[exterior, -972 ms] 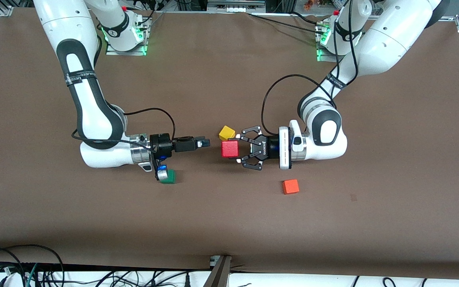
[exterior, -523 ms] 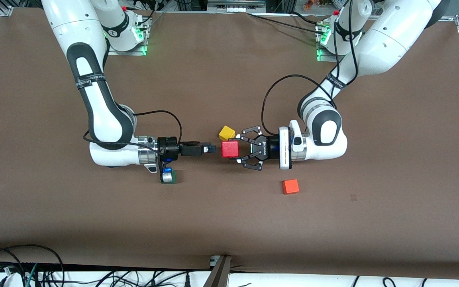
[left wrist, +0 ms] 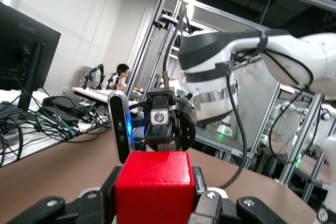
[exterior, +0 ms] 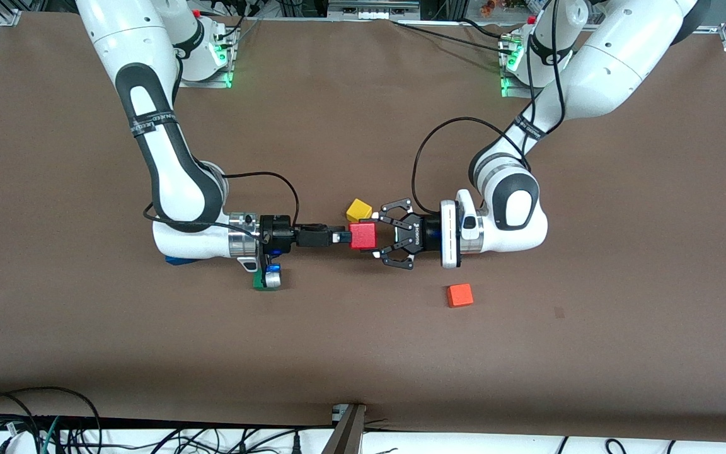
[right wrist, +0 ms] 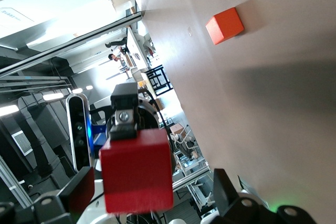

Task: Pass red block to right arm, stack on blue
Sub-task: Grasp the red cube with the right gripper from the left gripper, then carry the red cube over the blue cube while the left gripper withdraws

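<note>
Red block (exterior: 363, 236) sits clamped in my left gripper (exterior: 380, 243); the right gripper (exterior: 341, 237) touches it, fingers unclear. Early release would drop it.

We see the two grippers meeting above the middle of the table, the left gripper (exterior: 377, 238) clamping the red block (exterior: 363, 236) and the right gripper (exterior: 341, 237) reaching it from the right arm's end. The yellow cube (exterior: 358, 209) lies just beside them, toward the robots' edge. The orange cube (exterior: 459, 295) sits nearer the front camera's edge. The green cube (exterior: 262, 285) lies under the right wrist.
</note>
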You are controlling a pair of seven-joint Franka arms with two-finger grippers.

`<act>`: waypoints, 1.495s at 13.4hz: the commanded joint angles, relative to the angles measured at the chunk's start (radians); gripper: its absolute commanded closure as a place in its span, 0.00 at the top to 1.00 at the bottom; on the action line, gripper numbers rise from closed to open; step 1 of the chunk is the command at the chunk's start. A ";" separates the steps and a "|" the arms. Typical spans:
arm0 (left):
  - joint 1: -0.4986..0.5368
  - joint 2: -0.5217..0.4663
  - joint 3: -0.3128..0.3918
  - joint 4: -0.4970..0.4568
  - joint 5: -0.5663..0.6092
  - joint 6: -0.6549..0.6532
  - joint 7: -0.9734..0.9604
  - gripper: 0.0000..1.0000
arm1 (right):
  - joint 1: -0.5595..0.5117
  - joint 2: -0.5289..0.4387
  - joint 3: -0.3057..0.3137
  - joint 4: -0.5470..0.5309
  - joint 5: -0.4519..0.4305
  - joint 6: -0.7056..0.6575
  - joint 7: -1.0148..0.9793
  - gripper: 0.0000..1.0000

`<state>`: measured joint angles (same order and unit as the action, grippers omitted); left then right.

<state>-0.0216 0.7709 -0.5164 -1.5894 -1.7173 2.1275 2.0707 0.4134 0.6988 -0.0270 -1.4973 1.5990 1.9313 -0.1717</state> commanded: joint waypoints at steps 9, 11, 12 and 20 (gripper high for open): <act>-0.035 0.010 0.001 0.026 -0.059 0.038 0.034 0.24 | 0.018 -0.012 -0.005 0.008 0.039 0.018 -0.020 0.45; -0.037 0.010 0.001 0.022 -0.067 0.042 0.029 0.43 | 0.018 -0.012 -0.005 0.008 0.041 0.018 -0.020 0.27; -0.038 0.010 0.001 0.016 -0.088 0.042 0.029 0.47 | 0.018 -0.012 -0.005 0.008 0.041 0.018 -0.020 0.24; -0.024 -0.018 -0.001 -0.021 -0.125 0.029 0.002 1.00 | 0.009 -0.015 -0.021 0.011 -0.040 0.017 -0.022 0.20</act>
<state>-0.0541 0.7782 -0.5140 -1.5860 -1.8181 2.1602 2.0766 0.4233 0.6965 -0.0370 -1.4877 1.6016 1.9442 -0.1853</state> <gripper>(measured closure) 0.000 0.441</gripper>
